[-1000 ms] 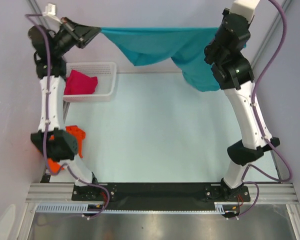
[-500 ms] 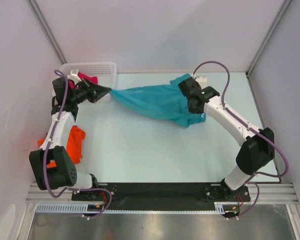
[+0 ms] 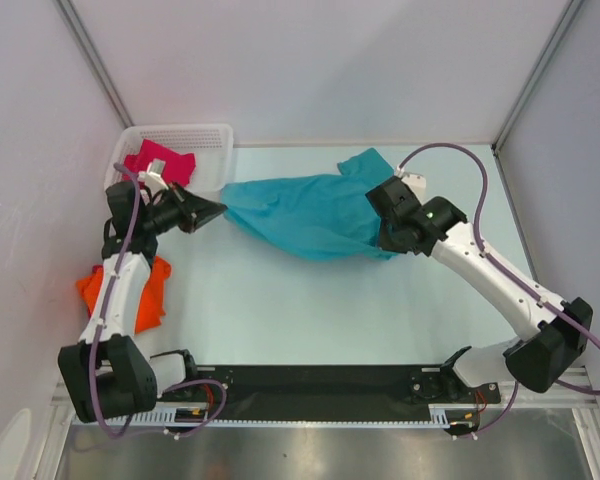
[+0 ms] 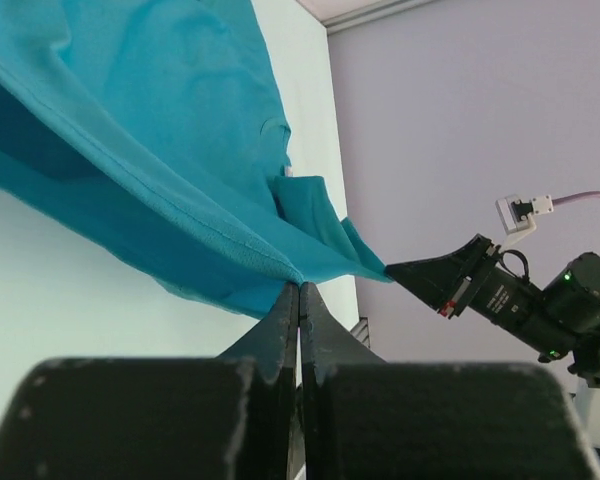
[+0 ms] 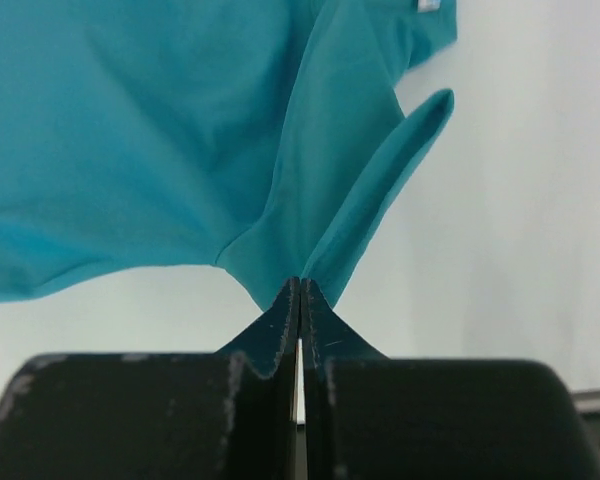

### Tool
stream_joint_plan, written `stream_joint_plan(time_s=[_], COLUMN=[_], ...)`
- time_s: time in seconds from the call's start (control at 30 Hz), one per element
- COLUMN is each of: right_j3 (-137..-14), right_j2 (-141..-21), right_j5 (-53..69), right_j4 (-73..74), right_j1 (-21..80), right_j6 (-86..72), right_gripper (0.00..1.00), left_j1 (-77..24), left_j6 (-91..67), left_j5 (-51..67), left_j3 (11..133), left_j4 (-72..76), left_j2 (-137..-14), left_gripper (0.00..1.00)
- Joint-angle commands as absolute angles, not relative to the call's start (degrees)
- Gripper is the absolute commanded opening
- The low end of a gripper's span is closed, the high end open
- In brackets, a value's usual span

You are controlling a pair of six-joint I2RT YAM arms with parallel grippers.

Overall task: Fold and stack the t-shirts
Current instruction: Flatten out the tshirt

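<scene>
Pinched fully shut, the left gripper point(image 4: 298, 290) is being used to clamp a hemmed edge of the teal-blue t-shirt point(image 3: 300, 215), while the right gripper point(image 5: 298, 283) is being used in the same way on a gathered fold at the opposite side. The garment is being spanned between the two arms across the far half of the table point(image 3: 310, 320), nearer the far edge than the near one, with a loose flap being left to trail toward the far edge. The two-point hold is probably being used to pull the cloth out wide, so that it can be laid flat before any fold is made. The middle is being allowed to sag low, and whether it is being rested on the surface cannot be told from these views. The cloth is being bunched rather than spread, so the task is being judged as early: no fold is being shown yet. The orange t-shirt point(image 3: 158, 295) is being left crumpled at the table's left edge, partly hidden by the left arm, and the magenta t-shirt point(image 3: 155, 162) is being left in the white lattice basket point(image 3: 195, 130) at the far-left corner. Both are being left apart from the working area, probably so that one garment is being handled at a time.
</scene>
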State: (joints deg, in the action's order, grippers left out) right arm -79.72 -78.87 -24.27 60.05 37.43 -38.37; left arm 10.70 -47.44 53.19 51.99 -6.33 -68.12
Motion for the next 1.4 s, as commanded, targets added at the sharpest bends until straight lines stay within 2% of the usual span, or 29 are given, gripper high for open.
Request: stream_joint_plan(time_s=[0.0,0.13,0.2,0.27,0.3,0.33,0.37,0.43,0.63,0.77,1.0,1.1,1.23,1.37], right_j3=[-77.7,-75.41,-74.01,-73.57,-73.74,-74.0,-74.26,-74.97,-75.94,-75.59,-76.54,-82.95,-97.09,-115.86], right_j2=[-74.45,-70.5,-68.65,-68.03,-68.55,-69.16,-69.43,-70.31,-71.36,-74.17,-84.78,-90.59,-105.15,-117.2], right_j5=[-24.87,-24.7,-24.26,-24.08,-23.82,-23.73,-23.64,-23.47,-24.08,-26.36,-23.04,-22.06,-22.24,-22.5], right_j4=[67.92,70.92,71.54,72.07,72.77,72.86,72.95,72.95,72.42,70.41,56.28,52.92,53.43,55.54], right_j1=[41.3,42.63,43.06,43.33,43.68,43.94,44.03,44.3,45.09,45.0,38.77,34.55,30.24,26.73], right_j6=[-45.68,-48.59,-49.3,-49.75,-49.66,-49.4,-49.13,-48.87,-47.9,-46.59,-37.28,-32.35,-27.34,-23.74], right_gripper=[0.0,0.0,0.02,0.09,0.22,0.26,0.28,0.31,0.34,0.39,0.41,0.41,0.41,0.41], left_j1=[10.99,10.99,10.99,10.99,11.07,10.99,10.99,10.99,11.07,10.99,10.99,10.99,10.99,10.9], left_j6=[-46.23,-46.41,-45.79,-45.35,-44.92,-45.0,-44.83,-44.74,-45.44,-46.76,-46.76,-46.06,-44.3,-42.37], left_j5=[54.23,52.38,51.07,49.75,48.35,47.9,47.55,46.68,45.0,43.78,45.08,45.09,45.26,46.23], left_j3=[45.19,42.02,41.84,42.45,44.02,44.56,45.0,46.14,46.58,44.83,45.86,47.28,47.29,45.71], left_j4=[-8.79,-11.86,-14.13,-15.46,-17.21,-17.84,-18.1,-18.63,-18.11,-15.3,-10.46,-11.07,-13.87,-17.31], left_j2=[-61.45,-55.3,-54.06,-53.09,-53.09,-53.17,-53.17,-53.09,-53.26,-54.58,-63.8,-64.51,-61.1,-57.05], left_gripper=[0.0,0.0,0.11,0.3,0.63,0.68,0.79,0.88,0.91,0.91,0.93,0.94,0.95,0.96])
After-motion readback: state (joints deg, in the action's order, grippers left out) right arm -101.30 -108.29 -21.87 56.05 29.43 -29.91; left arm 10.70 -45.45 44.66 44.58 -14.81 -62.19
